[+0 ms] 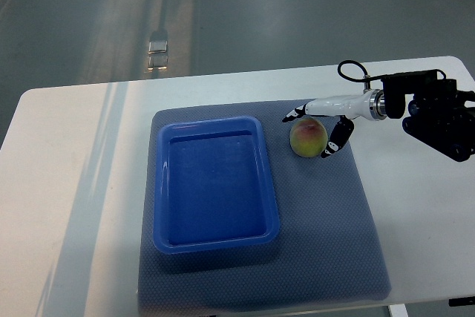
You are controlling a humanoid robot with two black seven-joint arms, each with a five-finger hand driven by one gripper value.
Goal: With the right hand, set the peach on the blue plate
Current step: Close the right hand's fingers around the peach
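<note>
A yellow-red peach [307,139] lies on the grey mat [326,228], just right of the blue plate [215,237], a deep rectangular tray. My right hand [312,130] comes in from the right edge and hovers at the peach. Its fingers [297,113] are spread around the fruit, one over its top-left side and one [334,140] at its right side. They are not closed on it, and the peach still rests on the mat. The left arm is out of view.
The mat lies on a white table [74,183] with rounded corners. The black forearm and cable [438,113] of my right arm sit over the table's right side. Grey floor lies beyond the far edge.
</note>
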